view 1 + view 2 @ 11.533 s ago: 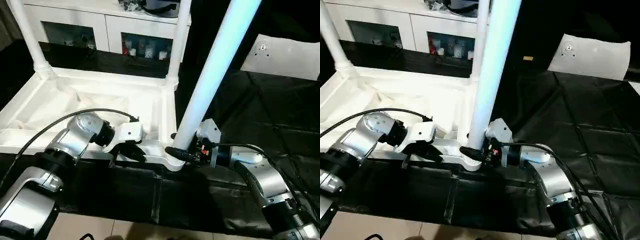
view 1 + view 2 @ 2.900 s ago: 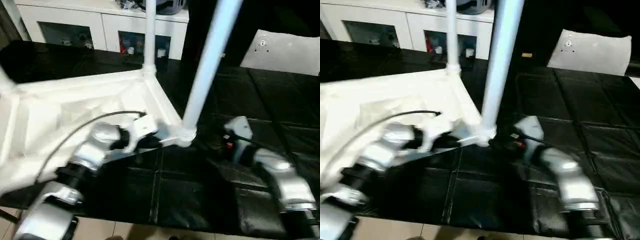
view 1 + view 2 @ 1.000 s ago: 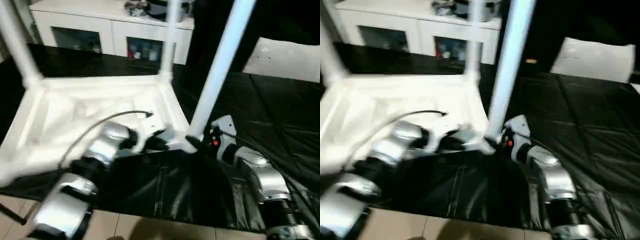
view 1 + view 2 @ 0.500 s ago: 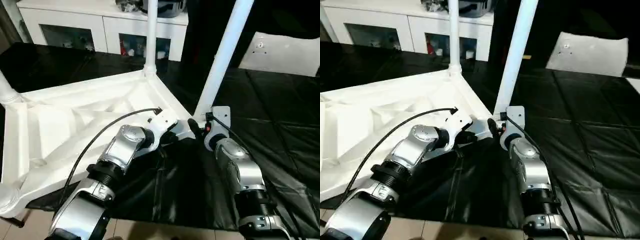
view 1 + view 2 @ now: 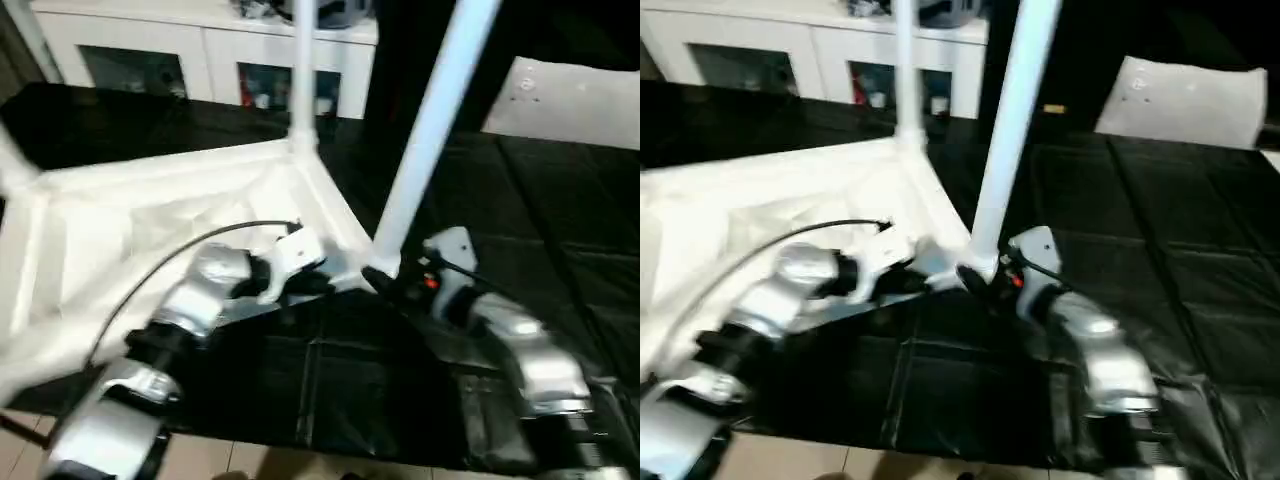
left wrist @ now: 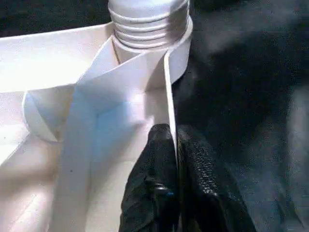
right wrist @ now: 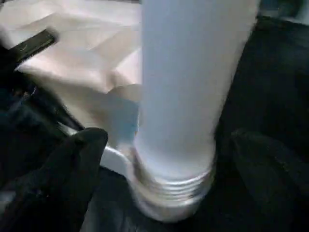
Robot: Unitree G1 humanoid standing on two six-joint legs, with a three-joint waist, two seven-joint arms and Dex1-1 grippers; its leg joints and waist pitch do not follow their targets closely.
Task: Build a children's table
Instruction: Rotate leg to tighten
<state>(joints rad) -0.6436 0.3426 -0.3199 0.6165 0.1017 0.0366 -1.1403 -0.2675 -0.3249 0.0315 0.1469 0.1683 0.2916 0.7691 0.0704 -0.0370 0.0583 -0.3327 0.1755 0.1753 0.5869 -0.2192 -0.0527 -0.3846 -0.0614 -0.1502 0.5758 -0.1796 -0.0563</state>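
The children's table lies upside down: its white ribbed tabletop (image 5: 110,235) rests on the black mat with white legs standing in its corner sockets. The nearest leg (image 5: 428,135) rises from the near right corner socket (image 6: 150,46), its threaded end still partly showing. My left gripper (image 6: 170,145) is shut on the thin rim wall of the tabletop just beside that socket. My right gripper (image 7: 168,139) is open around the base of this leg, one black finger (image 7: 72,164) on each side and apart from the tube.
A white cabinet with glass doors (image 5: 200,60) stands behind the table. A flat white sheet with a small hole (image 5: 570,100) lies at the back right. Black mat (image 5: 560,230) covers the floor to the right. Other legs (image 5: 303,70) stand at the far corners.
The right gripper's fingers have spread away from the leg's base. The left gripper keeps its pinch on the rim. The table has turned.
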